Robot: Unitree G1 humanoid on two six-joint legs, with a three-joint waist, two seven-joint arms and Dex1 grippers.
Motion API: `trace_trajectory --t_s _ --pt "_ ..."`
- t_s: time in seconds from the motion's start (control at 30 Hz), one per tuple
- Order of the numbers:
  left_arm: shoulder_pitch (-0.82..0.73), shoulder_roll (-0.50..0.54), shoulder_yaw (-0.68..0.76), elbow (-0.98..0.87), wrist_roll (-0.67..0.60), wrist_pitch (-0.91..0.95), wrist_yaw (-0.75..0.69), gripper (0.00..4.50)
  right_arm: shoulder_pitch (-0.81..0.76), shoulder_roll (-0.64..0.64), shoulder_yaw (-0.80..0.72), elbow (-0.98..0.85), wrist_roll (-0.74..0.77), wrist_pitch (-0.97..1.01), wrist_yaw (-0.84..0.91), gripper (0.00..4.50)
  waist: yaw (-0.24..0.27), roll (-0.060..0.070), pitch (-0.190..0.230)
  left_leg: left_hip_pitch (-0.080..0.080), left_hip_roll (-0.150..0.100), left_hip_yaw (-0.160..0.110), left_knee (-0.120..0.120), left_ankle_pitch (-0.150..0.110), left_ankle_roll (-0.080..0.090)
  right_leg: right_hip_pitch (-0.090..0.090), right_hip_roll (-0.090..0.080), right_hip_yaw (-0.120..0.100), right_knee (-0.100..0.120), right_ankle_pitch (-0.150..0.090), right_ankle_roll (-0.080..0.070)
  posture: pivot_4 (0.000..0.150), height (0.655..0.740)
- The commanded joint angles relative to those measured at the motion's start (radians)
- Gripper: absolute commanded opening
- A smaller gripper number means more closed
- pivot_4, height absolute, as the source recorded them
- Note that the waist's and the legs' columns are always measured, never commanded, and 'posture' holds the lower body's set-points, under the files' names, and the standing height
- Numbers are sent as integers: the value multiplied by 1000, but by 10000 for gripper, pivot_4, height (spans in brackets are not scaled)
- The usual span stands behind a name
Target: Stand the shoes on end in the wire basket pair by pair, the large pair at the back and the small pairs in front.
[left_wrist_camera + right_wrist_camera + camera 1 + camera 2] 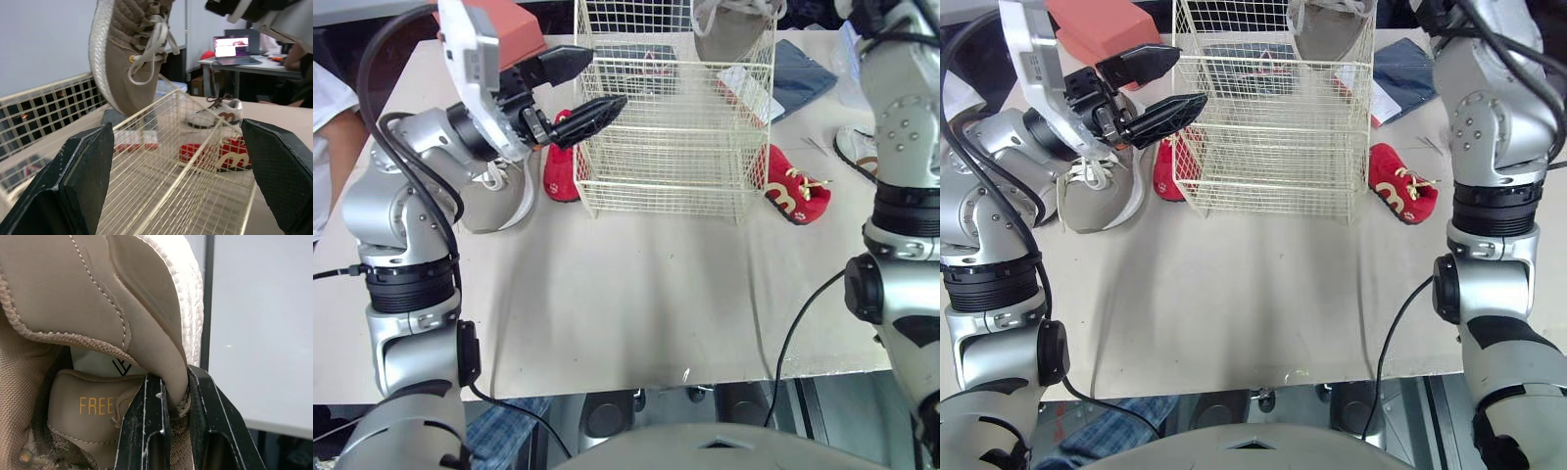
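Note:
The wire basket (pixel 671 127) stands at the back middle of the table. A large tan shoe (pixel 732 27) hangs toe-down over its rear right corner, and my right gripper (pixel 175 387) is shut on its heel collar. The other tan shoe (pixel 499 196) lies on the table under my left arm. My left gripper (pixel 607 78) is open, held in the air at the basket's upper left edge with nothing in it. One small red shoe (pixel 561 171) lies against the basket's left side, another red shoe (pixel 796 191) to its right.
A white sneaker (pixel 857 147) lies at the table's right edge. A red box (pixel 509 34) and a blue cloth (pixel 803 73) sit at the back. A person's arm (pixel 333 137) shows at the left edge. The front of the table (pixel 636 313) is bare.

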Motion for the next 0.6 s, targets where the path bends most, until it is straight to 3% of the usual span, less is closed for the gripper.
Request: trace_trajectory --t_s 0.03,0.4,0.6 --pt "-20 14 15 -18 6 4 23 44541 3 -14 -10 -23 -76 -50 28 0 0 0 0 0 0 0 0 0 0 0 0 0 0 0 0 1500 6860" --pt "-27 12 12 -18 78 -31 99 44541 101 -6 34 -45 -193 3 93 0 5 0 0 0 0 -1 1 0 0 0 0 -1 1 0 0 1500 6860" --pt "-12 23 29 -34 74 -19 105 44541 184 12 63 -93 -248 137 58 0 6 -1 0 0 0 -1 1 0 0 1 0 -1 1 0 0 1500 6860"
